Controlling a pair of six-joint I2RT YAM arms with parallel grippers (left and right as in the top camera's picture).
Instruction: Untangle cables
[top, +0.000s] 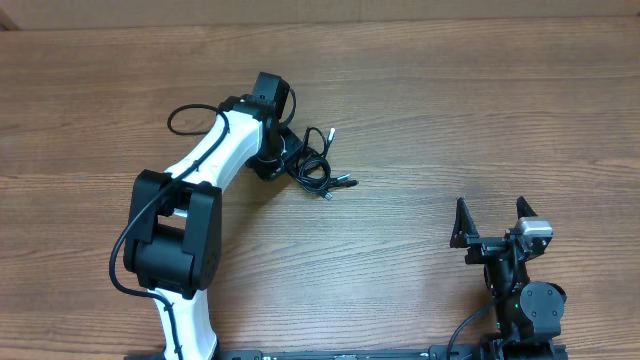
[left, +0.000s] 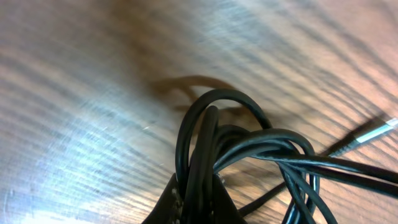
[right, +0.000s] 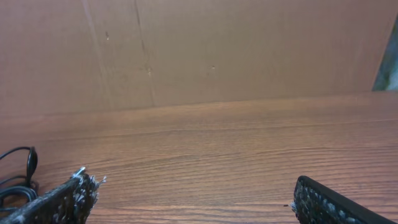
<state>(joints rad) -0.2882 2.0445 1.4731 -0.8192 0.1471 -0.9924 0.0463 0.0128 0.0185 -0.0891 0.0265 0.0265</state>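
Note:
A bunch of thin black cables (top: 315, 165) lies on the wooden table just right of my left gripper (top: 281, 158), with metal-tipped plugs sticking out at its upper and lower right. In the left wrist view the left gripper (left: 199, 199) is shut on several strands of the cables (left: 249, 146), whose loops rise in front of it, and a metal-tipped plug (left: 379, 129) points right. My right gripper (top: 493, 222) is open and empty at the table's lower right, far from the cables. In the right wrist view its fingers (right: 193, 196) are spread wide over bare wood.
The left arm's own thicker black cable (top: 185, 118) loops left of the arm. A brown cardboard wall (right: 199, 50) stands behind the table. A cable loop (right: 18, 171) shows at the left edge of the right wrist view.

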